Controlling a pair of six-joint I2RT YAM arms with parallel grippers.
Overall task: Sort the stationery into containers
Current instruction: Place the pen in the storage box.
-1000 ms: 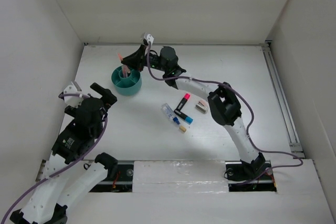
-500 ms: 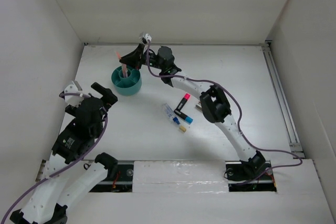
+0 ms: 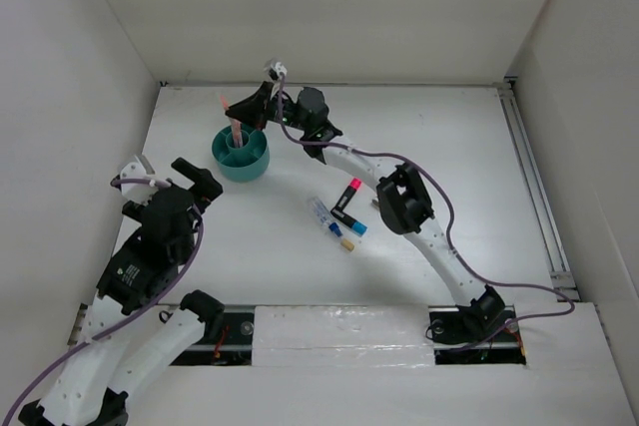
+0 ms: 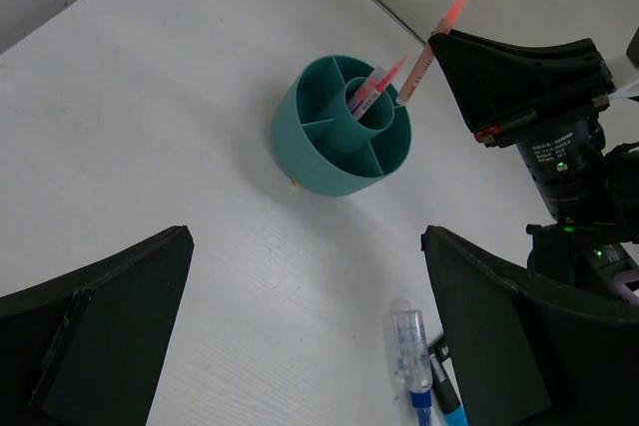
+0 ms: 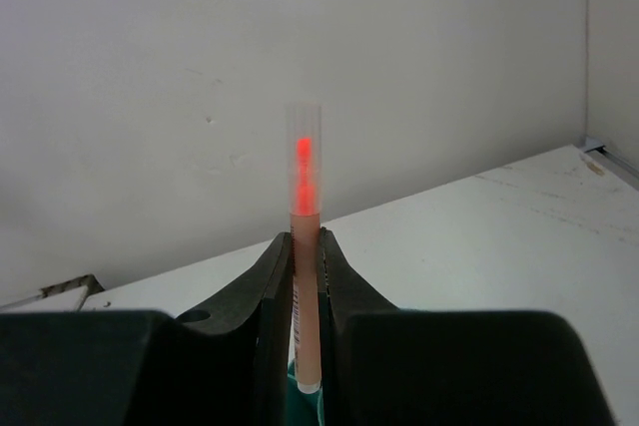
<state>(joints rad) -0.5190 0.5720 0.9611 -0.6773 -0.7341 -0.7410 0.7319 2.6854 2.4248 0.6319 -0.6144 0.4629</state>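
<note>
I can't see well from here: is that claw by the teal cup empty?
No, the right claw is shut on a pink pen, which stands upright between its jaws.

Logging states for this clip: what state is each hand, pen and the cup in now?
teal cup: upright, stored pen in its centre tube
right hand: shut on pink pen
pink pen: tilted over teal cup
left hand: open, empty
black marker: capped, lying on table
clear pen: lying on table
</note>
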